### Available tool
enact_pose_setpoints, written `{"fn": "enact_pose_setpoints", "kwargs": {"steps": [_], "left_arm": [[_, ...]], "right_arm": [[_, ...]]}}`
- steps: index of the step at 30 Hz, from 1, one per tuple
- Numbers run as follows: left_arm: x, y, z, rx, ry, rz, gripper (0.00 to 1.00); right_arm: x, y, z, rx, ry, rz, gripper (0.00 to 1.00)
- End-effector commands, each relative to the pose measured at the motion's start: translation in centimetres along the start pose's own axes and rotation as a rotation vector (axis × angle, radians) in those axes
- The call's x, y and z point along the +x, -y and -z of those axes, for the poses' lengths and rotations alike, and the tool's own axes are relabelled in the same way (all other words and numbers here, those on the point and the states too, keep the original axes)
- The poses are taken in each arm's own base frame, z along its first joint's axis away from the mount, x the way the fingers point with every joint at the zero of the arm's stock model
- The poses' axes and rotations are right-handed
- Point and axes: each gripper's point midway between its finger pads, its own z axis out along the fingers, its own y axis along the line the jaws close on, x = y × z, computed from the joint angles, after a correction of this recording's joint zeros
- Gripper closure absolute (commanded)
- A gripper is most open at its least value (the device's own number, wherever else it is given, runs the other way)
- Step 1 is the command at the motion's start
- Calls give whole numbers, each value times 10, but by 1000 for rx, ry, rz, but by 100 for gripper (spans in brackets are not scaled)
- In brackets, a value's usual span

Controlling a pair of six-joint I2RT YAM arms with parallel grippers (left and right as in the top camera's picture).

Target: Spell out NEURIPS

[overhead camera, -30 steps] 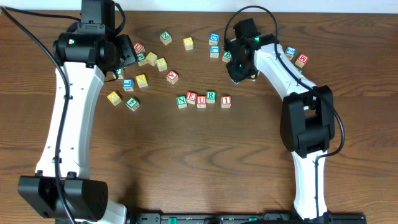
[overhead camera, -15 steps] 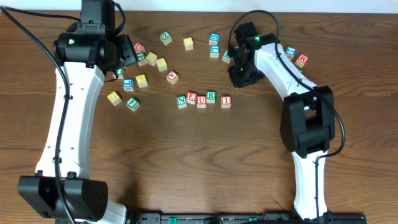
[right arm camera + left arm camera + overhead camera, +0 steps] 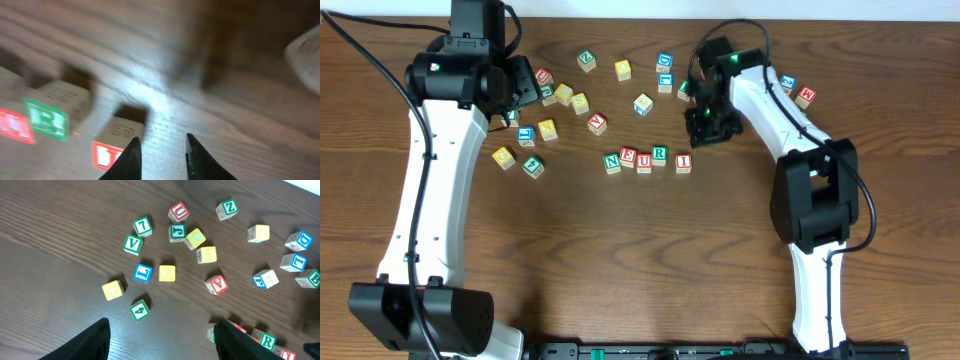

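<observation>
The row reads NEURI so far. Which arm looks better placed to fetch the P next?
Right, probably. The right gripper hovers just beyond the I cube ending the row, with the P cube close by. The left gripper sits farther off, across scattered cubes.

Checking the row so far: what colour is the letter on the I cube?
Red, on the I cube, clearest in the overhead view.
</observation>
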Motion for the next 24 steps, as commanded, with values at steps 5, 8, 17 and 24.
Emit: {"fn": "enact_pose_setpoints", "kwargs": {"steps": [5, 8, 17, 24], "left_arm": [[1, -4, 0, -14, 2, -7, 34], [1, -6, 1, -21, 6, -7, 34], [-6, -21, 2, -112, 44, -7, 34], [-6, -21, 2, -112, 43, -7, 34]], "right_arm": [[-56, -17, 18, -45, 217, -57, 54], [-82, -30, 21, -76, 327, -86, 47], [-122, -92, -15, -121, 483, 64, 31], [-124, -97, -49, -23, 496, 57, 29]]}}
